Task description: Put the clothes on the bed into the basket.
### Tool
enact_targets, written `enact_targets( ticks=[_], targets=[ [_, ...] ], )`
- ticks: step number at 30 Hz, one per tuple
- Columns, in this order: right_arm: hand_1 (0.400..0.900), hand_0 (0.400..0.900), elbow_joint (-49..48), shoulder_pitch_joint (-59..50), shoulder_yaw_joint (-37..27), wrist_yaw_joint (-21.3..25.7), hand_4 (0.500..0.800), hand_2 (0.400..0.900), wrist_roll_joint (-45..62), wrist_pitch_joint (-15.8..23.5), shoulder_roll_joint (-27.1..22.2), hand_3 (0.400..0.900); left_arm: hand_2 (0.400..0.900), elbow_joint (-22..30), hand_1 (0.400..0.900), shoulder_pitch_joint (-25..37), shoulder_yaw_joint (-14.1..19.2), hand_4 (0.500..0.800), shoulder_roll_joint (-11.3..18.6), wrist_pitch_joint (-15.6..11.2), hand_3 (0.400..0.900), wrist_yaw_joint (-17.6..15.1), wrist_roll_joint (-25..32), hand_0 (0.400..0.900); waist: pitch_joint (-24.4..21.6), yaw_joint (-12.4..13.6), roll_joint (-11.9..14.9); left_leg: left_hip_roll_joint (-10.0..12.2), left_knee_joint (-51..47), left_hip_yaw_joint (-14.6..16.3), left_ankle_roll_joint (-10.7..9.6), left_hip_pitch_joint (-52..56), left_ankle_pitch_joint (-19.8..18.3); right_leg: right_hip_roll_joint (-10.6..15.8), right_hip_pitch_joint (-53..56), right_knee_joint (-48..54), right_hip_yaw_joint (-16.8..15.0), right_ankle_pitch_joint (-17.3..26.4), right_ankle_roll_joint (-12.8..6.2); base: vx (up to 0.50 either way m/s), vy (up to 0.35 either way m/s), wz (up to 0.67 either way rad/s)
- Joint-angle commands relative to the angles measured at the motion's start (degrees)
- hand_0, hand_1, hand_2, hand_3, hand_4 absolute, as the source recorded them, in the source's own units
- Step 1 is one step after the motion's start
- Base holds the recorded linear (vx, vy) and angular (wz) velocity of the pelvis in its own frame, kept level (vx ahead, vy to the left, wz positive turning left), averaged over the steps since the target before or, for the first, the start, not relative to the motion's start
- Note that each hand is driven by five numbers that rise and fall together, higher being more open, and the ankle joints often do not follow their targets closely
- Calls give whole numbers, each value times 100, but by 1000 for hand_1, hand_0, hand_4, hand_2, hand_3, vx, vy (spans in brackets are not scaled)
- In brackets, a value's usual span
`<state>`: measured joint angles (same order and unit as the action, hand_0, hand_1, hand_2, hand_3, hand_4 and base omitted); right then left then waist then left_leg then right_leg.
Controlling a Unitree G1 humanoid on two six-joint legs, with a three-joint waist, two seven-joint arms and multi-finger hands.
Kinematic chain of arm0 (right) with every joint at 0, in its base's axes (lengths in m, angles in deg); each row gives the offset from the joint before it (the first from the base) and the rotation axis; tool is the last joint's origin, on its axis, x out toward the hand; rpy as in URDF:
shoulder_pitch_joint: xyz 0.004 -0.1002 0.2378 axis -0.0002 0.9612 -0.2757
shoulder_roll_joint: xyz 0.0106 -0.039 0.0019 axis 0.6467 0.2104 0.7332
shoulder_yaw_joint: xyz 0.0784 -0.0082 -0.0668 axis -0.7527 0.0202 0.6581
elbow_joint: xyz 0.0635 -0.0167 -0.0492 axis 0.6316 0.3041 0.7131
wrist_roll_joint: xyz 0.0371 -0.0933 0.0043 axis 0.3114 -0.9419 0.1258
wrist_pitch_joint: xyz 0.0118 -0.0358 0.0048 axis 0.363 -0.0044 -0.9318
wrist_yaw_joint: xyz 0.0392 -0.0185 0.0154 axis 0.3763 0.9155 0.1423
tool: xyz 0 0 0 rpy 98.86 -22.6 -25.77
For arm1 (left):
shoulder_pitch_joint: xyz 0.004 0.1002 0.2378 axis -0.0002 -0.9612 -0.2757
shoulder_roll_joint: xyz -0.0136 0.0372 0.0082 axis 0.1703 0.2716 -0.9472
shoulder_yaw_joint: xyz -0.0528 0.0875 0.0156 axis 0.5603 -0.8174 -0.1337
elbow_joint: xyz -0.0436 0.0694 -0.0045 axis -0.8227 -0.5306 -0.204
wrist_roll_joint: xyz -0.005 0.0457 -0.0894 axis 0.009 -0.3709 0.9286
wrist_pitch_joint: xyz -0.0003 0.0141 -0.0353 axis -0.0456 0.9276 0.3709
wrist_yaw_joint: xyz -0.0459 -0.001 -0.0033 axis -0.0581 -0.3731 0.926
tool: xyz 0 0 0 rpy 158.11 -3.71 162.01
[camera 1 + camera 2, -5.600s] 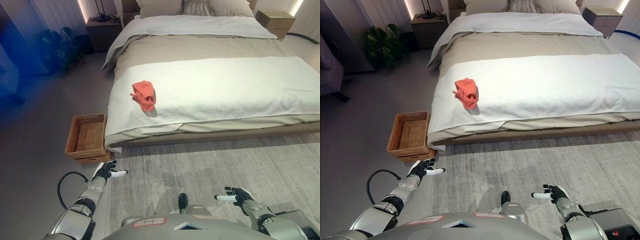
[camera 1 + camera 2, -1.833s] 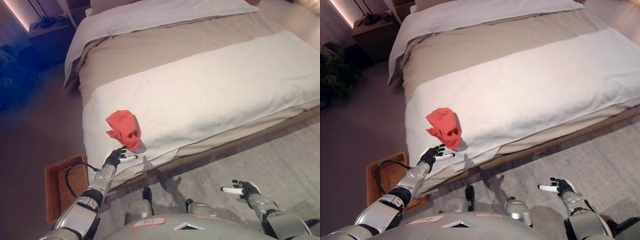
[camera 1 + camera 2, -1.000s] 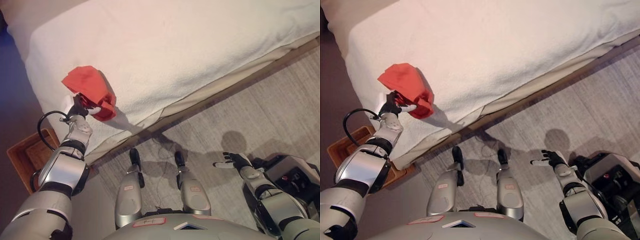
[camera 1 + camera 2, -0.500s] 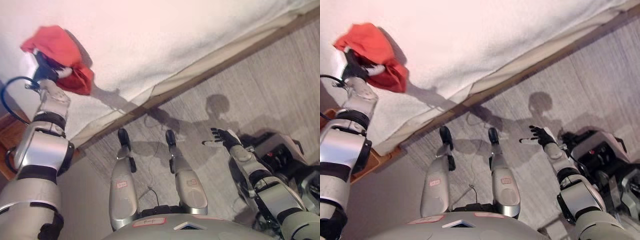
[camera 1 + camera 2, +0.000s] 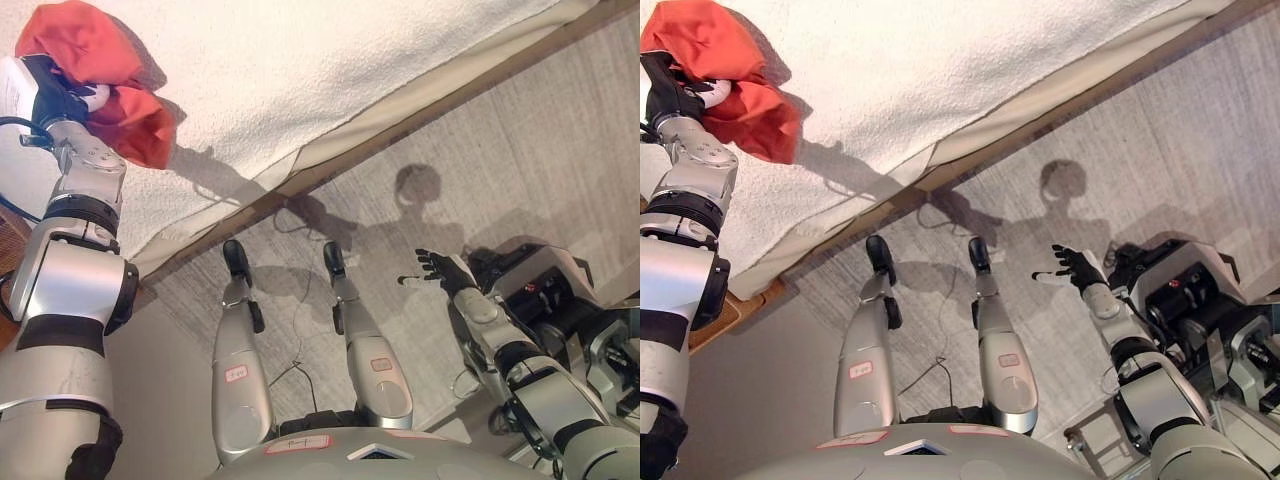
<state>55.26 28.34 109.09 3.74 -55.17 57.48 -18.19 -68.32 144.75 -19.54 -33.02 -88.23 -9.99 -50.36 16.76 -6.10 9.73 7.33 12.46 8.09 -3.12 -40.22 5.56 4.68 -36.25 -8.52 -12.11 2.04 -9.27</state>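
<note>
Grey carpet (image 5: 560, 150) fills the near ground, and over it, low on the right, the right hand (image 5: 440, 271) hangs with its fingers spread and slack, holding nothing, well apart from any cloth. Farther up, the white bedspread (image 5: 300, 70) drapes over the bed's edge, and at its left corner sits the red garment (image 5: 95, 70), bunched in a lump whose long axis runs roughly square to the mattress edge. Left hand (image 5: 55, 100) is right on it now, dark fingers pushed into the folds from the near side; whether they have closed on the cloth I cannot tell, they are buried in it. That left hand is plainly the nearer one. A sliver of the wicker basket (image 5: 735, 310) peeks out below the bed's corner, beside the left arm, so the carry looks short.
</note>
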Motion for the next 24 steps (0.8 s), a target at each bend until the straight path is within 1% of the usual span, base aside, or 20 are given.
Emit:
enact_targets(
  ticks=[1,3,4,6,7,8,9,10,12,14,15,16,17,18,19,20,21,22,23,24],
  targets=[
    [900,900,184,344,34,162,800,900,251,179,-317,900,400,-126,400,103,-85,500,-158,-357,400,21,-93,400,-431,-100,-147,339,430,-940,-423,-766,24,539,445,575,200,601,-260,52,-16,11],
    [900,900,303,348,10,139,800,900,234,162,-305,900,400,-89,400,-57,-48,500,-173,-367,400,65,-111,400,-485,-52,-152,336,396,-954,-427,-645,31,529,557,569,237,567,-252,61,-23,13],
    [900,900,402,370,-37,116,800,900,232,140,-291,900,400,-51,400,-200,-16,500,-138,-367,400,91,-124,400,-526,4,-151,334,334,-972,-432,-495,41,531,704,574,285,536,-248,52,-26,13],
    [900,900,485,372,-68,114,800,900,227,124,-299,900,400,-20,400,-291,13,500,-112,-362,400,107,-159,400,-537,38,-154,322,251,-978,-435,-389,91,539,798,589,327,536,-245,73,-39,21],
    [900,900,654,421,-146,97,800,900,182,86,-304,900,400,-13,400,-482,78,500,-59,-350,400,143,-207,400,-536,127,-160,315,197,-993,-433,-186,67,527,980,585,371,484,-230,74,-43,25],
    [900,900,655,417,-147,97,800,900,182,86,-304,900,400,-12,400,-479,78,500,-57,-350,400,143,-207,400,-542,118,-158,306,160,-995,-431,-189,111,535,969,595,375,504,-233,120,-56,34],
    [900,900,853,463,-251,100,800,900,127,36,-320,900,400,32,400,-699,218,500,9,-335,400,184,-211,400,-517,228,-184,290,87,-1019,-432,29,105,523,1162,566,446,423,-220,55,-27,22],
    [900,900,854,459,-252,100,800,900,127,37,-320,900,400,34,400,-697,220,500,10,-333,400,184,-211,400,-521,219,-183,282,51,-1022,-431,26,147,529,1153,577,450,443,-222,99,-43,31],
    [900,900,1006,508,-342,111,800,900,46,1,-334,900,400,63,400,-937,343,500,145,-317,400,208,-274,400,-490,326,-198,265,-90,-1050,-425,240,187,514,1324,538,511,369,-211,60,-35,28],
    [900,900,1164,576,-431,71,800,900,-61,-34,-345,900,400,68,400,-1234,523,500,353,-320,400,265,-336,400,-431,450,-194,247,-136,-1084,-423,431,194,497,1526,487,585,265,-191,72,-47,34],
    [900,900,1256,603,-499,52,800,900,-143,-44,-372,900,400,22,400,-1488,644,500,569,-315,400,331,-429,400,-402,540,-177,224,-162,-1112,-413,564,199,480,1650,458,640,211,-162,69,-53,33],
    [900,900,1293,634,-576,30,800,900,-160,-65,-400,900,400,129,400,-1641,773,500,656,-306,400,352,-425,400,-392,610,-171,209,-187,-1157,-406,594,235,479,1698,460,669,208,-152,39,-33,24],
    [900,900,1292,636,-569,29,800,900,-161,-65,-404,900,400,147,400,-1664,790,500,658,-299,400,350,-429,400,-386,601,-176,208,-188,-1160,-407,606,233,479,1713,462,674,205,-151,38,-65,27],
    [900,900,1334,682,-666,18,800,900,-249,-71,-466,900,400,197,400,-1962,1015,500,916,-317,400,397,-446,400,-345,726,-148,211,-171,-1204,-409,691,206,451,1843,442,750,127,-133,17,-45,16],
    [900,900,1334,677,-661,18,800,900,-249,-71,-468,900,400,205,400,-1973,1028,500,918,-314,400,397,-448,400,-351,714,-153,209,-195,-1210,-408,685,238,451,1836,454,755,148,-135,24,-79,26],
    [900,900,1390,685,-681,-5,800,900,-278,-76,-493,900,400,218,400,-2054,1135,500,1064,-310,400,420,-470,400,-341,794,-140,208,-203,-1244,-409,696,253,436,1881,452,803,125,-133,2,-54,22],
    [900,900,1403,699,-686,-27,800,900,-301,-83,-502,900,400,220,400,-2124,1214,500,1181,-311,400,458,-458,400,-331,816,-123,213,-209,-1282,-412,711,263,428,1930,457,840,114,-128,2,-95,34],
    [900,900,1435,741,-712,-54,800,900,-316,-89,-528,900,400,212,400,-2189,1303,500,1364,-295,400,486,-483,400,-327,882,-94,230,-221,-1319,-413,705,291,419,1982,469,888,103,-125,-8,-90,34],
    [900,900,1455,759,-720,-71,800,900,-321,-95,-548,900,400,259,400,-2221,1315,500,1462,-282,400,521,-521,400,-319,920,-76,227,-237,-1369,-415,697,309,415,2017,487,935,106,-125,-18,-94,33],
    [900,900,1482,772,-738,-91,800,900,-332,-102,-563,900,400,254,400,-2268,1354,500,1622,-289,400,547,-575,400,-319,965,-62,227,-273,-1412,-416,688,338,413,2060,513,979,106,-130,-16,-78,33]
  ],
)
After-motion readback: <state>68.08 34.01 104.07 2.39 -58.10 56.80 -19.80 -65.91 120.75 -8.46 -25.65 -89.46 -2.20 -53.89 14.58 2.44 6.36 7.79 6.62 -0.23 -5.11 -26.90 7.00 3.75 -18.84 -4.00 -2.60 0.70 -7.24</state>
